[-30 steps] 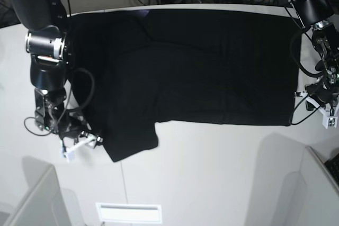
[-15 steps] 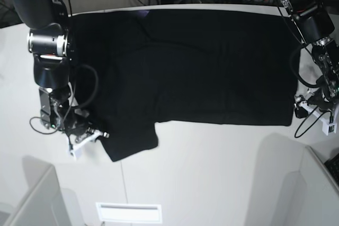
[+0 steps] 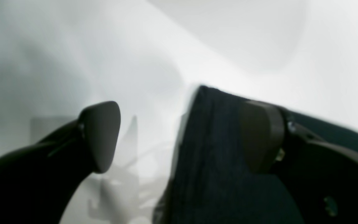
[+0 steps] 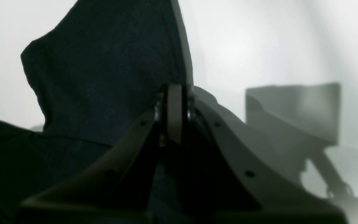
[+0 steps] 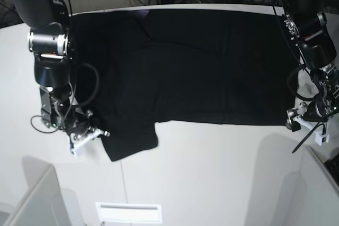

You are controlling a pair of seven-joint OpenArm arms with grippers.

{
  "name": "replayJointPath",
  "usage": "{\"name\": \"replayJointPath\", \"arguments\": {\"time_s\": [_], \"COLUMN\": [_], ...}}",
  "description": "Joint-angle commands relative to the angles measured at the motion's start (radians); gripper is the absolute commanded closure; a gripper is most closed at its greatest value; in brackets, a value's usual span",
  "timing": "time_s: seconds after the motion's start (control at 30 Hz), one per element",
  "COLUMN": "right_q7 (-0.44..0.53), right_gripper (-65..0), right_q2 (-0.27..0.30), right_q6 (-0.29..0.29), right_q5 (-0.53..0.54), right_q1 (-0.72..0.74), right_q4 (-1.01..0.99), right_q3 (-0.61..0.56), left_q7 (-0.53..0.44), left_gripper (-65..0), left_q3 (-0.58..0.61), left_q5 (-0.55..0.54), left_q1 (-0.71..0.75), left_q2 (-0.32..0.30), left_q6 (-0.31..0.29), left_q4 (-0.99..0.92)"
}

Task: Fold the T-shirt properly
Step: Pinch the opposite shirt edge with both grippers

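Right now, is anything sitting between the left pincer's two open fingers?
No: in the left wrist view, the edge of the black cloth T-shirt lies below the left pincer's fingers; bare white table fills the rest.

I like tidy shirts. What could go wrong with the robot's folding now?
The right gripper pinches only the sleeve edge of the T-shirt, so the cloth might slip out when pulled. The left gripper is open with the hem corner below its jaws; closing badly could miss the cloth, leaving a crooked fold.
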Motion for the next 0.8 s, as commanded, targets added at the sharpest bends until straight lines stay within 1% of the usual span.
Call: {"name": "replayJointPath", "arguments": {"time_s": [0.0,0.03,0.1,0.27,0.4,0.57,0.63,0.77], "right_q7": [-0.031,-0.031,-0.031,-0.031,-0.031,-0.031,-0.031,-0.031], "right_gripper": [0.0,0.0,0.0,0.0,0.0,0.0,0.0,0.0], "right_q2": [0.006,0.006,0.006,0.006,0.006,0.006,0.006,0.009], "right_q6": [-0.011,-0.011,-0.011,-0.011,-0.011,-0.011,-0.011,-0.011], "right_q5": [-0.021,-0.021,-0.021,-0.021,-0.021,-0.021,-0.021,-0.021], "right_q1": [0.016,0.016,0.016,0.016,0.016,0.016,0.014,0.002], "right_q4": [0.002,0.002,0.002,0.002,0.002,0.002,0.002,0.002], "right_q3": [0.001,0.001,0.001,0.001,0.001,0.001,0.001,0.001], "left_q7": [-0.022,-0.039,-0.088,-0.154,-0.157,-0.157,-0.157,-0.156], "left_gripper": [-57.6,-57.6,-57.3,-57.3,-57.3,-57.1,-57.1,-56.8], "left_q3": [0.011,0.025,0.037,0.041,0.041,0.041,0.041,0.043], "left_q5": [-0.005,-0.005,-0.005,-0.005,-0.004,-0.004,-0.004,-0.004], "left_q1": [-0.041,-0.055,-0.07,-0.096,-0.102,-0.102,-0.099,-0.093], "left_q2": [-0.025,-0.026,-0.028,-0.026,-0.02,0.013,0.038,0.049], "left_q6": [0.003,0.0,-0.025,-0.028,-0.028,-0.028,-0.028,-0.028], "left_q4": [-0.012,-0.04,-0.093,-0.218,-0.245,-0.245,-0.239,-0.244]}}
